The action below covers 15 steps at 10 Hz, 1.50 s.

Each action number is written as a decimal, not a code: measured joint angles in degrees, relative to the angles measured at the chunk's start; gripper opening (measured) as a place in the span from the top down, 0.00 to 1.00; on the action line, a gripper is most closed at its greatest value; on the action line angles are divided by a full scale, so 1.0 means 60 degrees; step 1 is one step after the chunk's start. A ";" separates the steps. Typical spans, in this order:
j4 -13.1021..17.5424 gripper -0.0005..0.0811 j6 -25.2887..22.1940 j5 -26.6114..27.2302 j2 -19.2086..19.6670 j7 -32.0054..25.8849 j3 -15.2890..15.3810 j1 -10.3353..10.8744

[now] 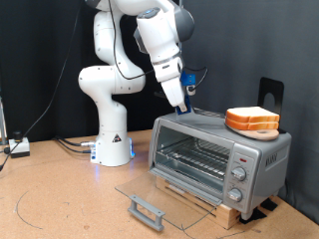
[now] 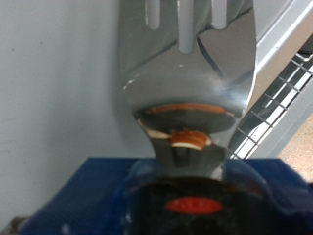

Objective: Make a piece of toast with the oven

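Note:
The silver oven point(image 1: 261, 151) stands at the exterior view's right with its glass door point(image 1: 150, 202) folded down flat and its wire rack point(image 1: 194, 154) bare. Two alike slices of toast point(image 1: 251, 120) lie stacked on the oven's top, towards its right end. My gripper point(image 1: 186, 98) hangs over the left end of the oven's top, shut on a black-handled metal spatula point(image 2: 181, 69). The spatula's slotted shiny blade points ahead and mirrors something orange. My own blue fingers show at the bottom of the wrist view. The rack also shows in the wrist view point(image 2: 281, 98).
The oven rests on a wooden board point(image 1: 204, 207) on the brown table. The arm's white base point(image 1: 112, 139) stands to the left of the oven, with cables point(image 1: 70, 145) and a small box point(image 1: 17, 147) to its left. A black stand point(image 1: 270, 92) rises behind the oven.

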 joint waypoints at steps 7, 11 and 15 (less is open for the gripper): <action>0.0003 0.47 0.0313 -0.0185 0.0017 0.0028 0.0148 -0.0027; 0.0039 0.47 0.0513 -0.0148 0.0111 0.0038 0.0450 0.0000; 0.0052 0.47 0.0723 0.0015 0.0117 0.0018 0.0636 0.0016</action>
